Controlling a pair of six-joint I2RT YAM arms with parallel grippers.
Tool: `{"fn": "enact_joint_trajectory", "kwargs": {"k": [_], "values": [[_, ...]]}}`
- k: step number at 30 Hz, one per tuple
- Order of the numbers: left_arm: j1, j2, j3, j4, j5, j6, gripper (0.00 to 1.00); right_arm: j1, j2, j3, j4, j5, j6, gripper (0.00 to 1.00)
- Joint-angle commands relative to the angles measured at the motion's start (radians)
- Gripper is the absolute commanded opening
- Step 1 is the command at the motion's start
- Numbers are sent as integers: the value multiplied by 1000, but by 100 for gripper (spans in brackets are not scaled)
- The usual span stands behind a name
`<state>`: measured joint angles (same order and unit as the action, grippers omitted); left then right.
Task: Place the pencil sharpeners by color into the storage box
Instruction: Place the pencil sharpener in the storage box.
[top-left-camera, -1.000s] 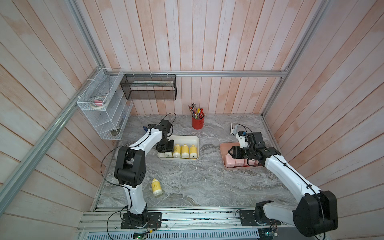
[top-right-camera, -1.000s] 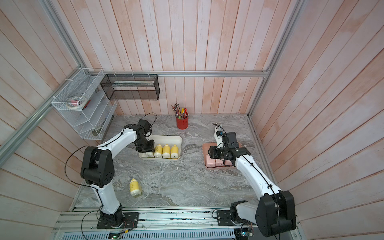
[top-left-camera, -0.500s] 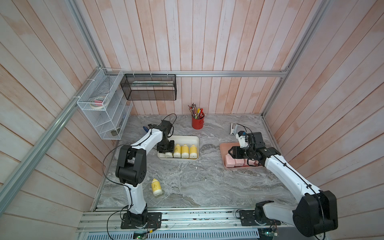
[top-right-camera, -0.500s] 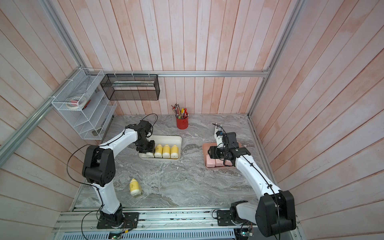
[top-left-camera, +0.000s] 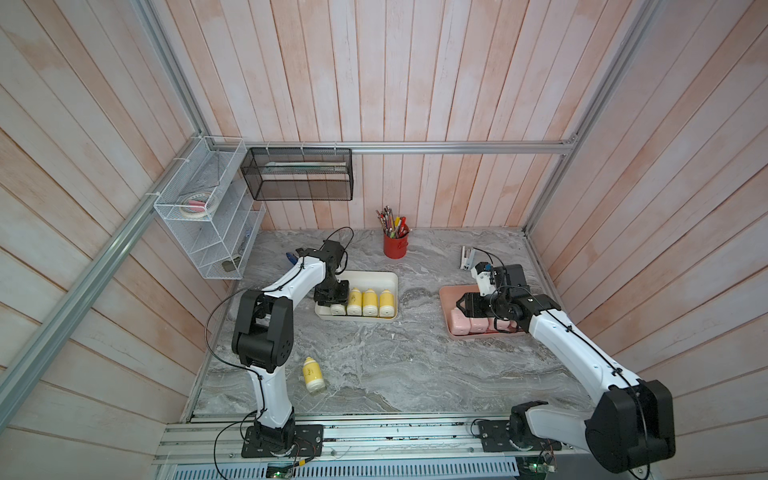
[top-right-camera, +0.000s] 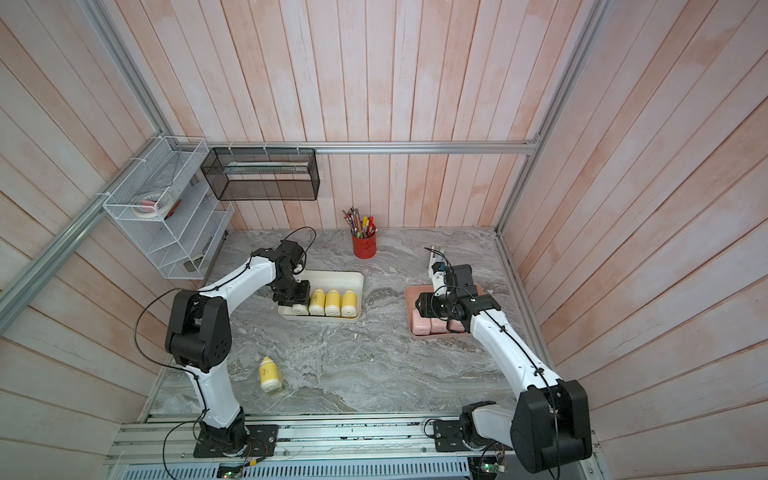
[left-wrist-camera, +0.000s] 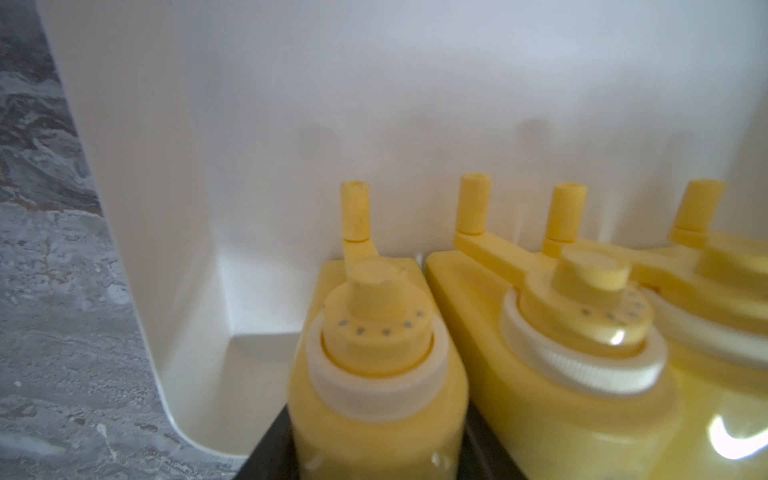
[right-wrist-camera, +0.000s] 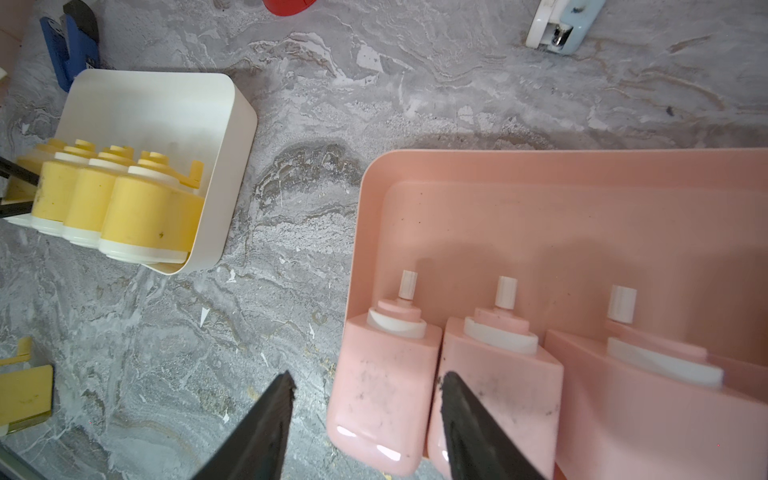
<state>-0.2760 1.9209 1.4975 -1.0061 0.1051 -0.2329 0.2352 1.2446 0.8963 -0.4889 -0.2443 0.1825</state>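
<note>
L pincer clamps yellow sharpener, inside cream box.

On the table, the left tray held the leftmost sharpener in a row with three more sharpeners along its near wall. The right tray, well apart, held a row of sharpeners. The pencil cup stood behind, between the trays. A stapler lay behind the right tray, and a lone sharpener lay front left.

Four yellow sharpeners lie in the cream box, a fifth sharpener outside; pink sharpeners in the pink box.
</note>
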Motion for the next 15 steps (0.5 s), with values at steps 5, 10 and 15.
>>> {"fn": "enact_joint_trajectory", "kwargs": {"k": [5, 10, 15], "values": [[-6, 11, 32, -6, 7, -8, 54, 7, 6, -10, 10, 0, 3, 60], [-6, 9, 32, -8, 7, -9, 56, 6, 3, -12, 9, 0, 3, 60], [-7, 8, 37, -11, 5, -8, 57, 7, 3, -11, 11, -1, 5, 60]]}}
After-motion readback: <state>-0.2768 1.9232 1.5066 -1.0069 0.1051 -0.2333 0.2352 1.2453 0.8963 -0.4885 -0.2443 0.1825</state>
